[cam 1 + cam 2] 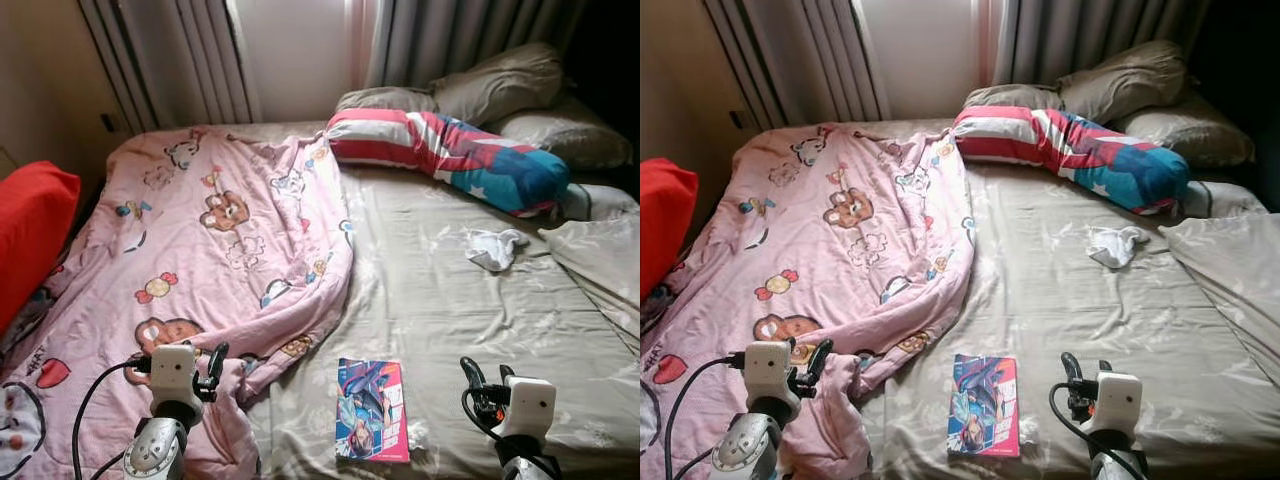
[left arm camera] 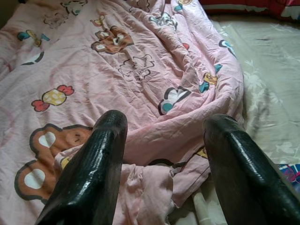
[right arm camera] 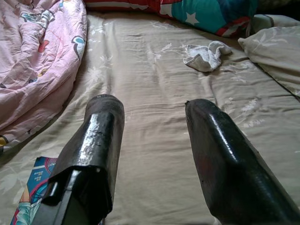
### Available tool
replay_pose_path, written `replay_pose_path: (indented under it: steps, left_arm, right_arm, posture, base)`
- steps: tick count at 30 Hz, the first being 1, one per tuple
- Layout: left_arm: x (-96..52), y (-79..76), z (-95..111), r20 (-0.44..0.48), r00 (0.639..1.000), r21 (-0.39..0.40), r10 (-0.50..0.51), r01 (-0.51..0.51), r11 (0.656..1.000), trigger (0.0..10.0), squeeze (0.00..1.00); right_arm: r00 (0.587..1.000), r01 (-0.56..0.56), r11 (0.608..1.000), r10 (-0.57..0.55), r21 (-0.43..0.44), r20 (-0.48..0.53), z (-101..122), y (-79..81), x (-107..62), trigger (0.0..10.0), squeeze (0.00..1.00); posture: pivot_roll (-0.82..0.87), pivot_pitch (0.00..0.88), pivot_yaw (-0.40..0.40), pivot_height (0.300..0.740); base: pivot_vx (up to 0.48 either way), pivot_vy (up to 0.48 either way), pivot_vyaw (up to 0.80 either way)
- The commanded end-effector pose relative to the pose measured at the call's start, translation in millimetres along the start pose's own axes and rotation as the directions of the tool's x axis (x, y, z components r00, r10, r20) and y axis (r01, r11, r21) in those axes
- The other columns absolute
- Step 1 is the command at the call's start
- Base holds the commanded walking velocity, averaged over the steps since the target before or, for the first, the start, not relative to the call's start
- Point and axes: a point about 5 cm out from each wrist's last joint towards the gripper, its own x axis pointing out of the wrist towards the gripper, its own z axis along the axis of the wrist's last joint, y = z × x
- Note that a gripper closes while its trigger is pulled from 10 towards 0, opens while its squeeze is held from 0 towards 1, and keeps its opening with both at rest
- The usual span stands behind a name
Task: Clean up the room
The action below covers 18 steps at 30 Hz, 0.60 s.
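Pink cartoon-print quilt (image 1: pixel 200 250) spread over bed's left half. Colourful glossy book (image 1: pixel 372 410) near bed's front edge, cover writing unreadable. Left gripper (image 2: pixel 164 173) raised above quilt's front hem, fingers wide apart. Right gripper (image 3: pixel 154 154) raised beside book, likewise spread, empty.
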Motion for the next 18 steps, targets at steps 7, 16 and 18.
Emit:
replay_pose_path:
  steps: [7,16,18]
  left_arm:
    - [-2.0,1.7,-1.1,-0.009,1.0,-0.022,0.007,-0.007,1.0,10.0,0.0]
    - [0.0,2.5,1.2,0.001,1.0,-0.022,0.013,-0.013,1.0,10.0,0.0]
    - [1.0,3.0,2.6,0.003,1.0,-0.018,0.016,-0.016,1.0,10.0,0.0]
  right_arm:
    - [1.0,-0.006,1.0,0.006,0.001,0.0,0.8,0.6,-1.3,10.0,0.0]
    - [1.0,-0.011,1.0,0.011,-0.002,-0.01,-0.2,1.3,-1.2,10.0,0.0]
    - [1.0,-0.011,1.0,0.011,-0.002,-0.011,-0.4,1.4,-1.3,10.0,0.0]
  posture:
    - [-0.09,0.061,0.016,0.74]
    - [-0.1,0.062,0.015,0.74]
    - [-0.1,0.062,0.015,0.74]
  base:
    - [0.0,0.0,0.0]
    - [0.0,0.0,0.0]
    - [0.0,0.0,0.0]
